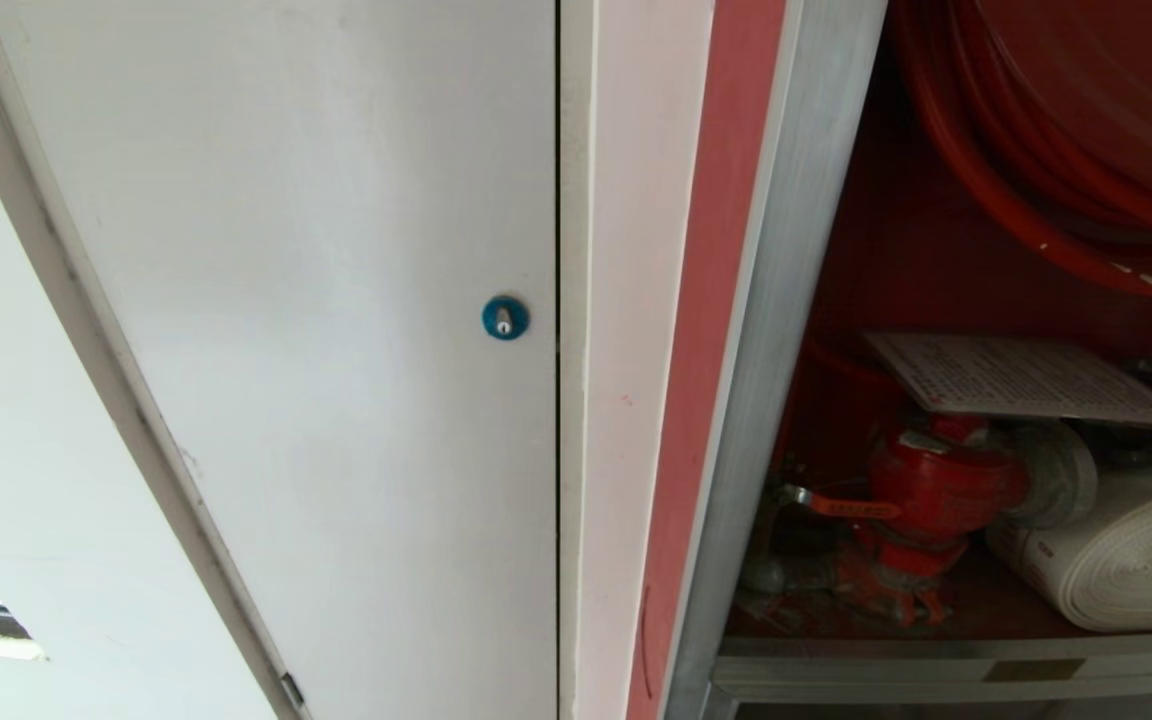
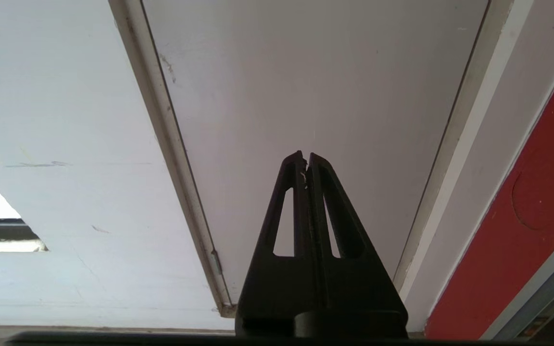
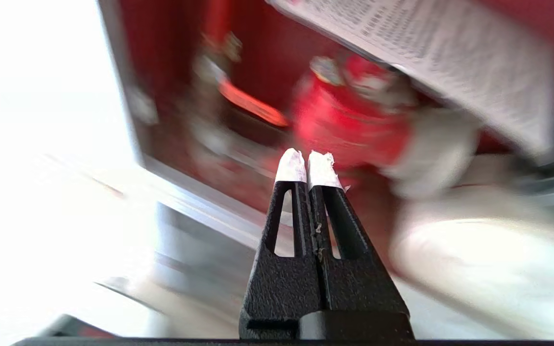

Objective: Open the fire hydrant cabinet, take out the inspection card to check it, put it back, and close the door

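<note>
Right gripper [image 3: 308,166], jaws closed and empty, is held before the open fire hydrant cabinet [image 1: 796,300]. Inspection card [image 1: 1021,378] is seen resting above the red valve [image 1: 936,490]. Card pickup judged next: jaws must open first. Left gripper [image 2: 305,157] parked, closed.

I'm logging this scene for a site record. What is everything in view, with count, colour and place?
fire hydrant cabinet: one, silver frame, red lining, on the right, interior showing.
inspection card: one, white with dense print, lying on top of the valve.
valve: one, red, low in the cabinet.
hose reel: one, red, upper cabinet.
rolled hose: one, white, right of the valve.
panel door: one, white, left of the cabinet.
round lock: one, blue, on the panel door's right edge.
left pincer: shut, facing the panel door.
right pincer: shut, empty, before the valve.
</note>
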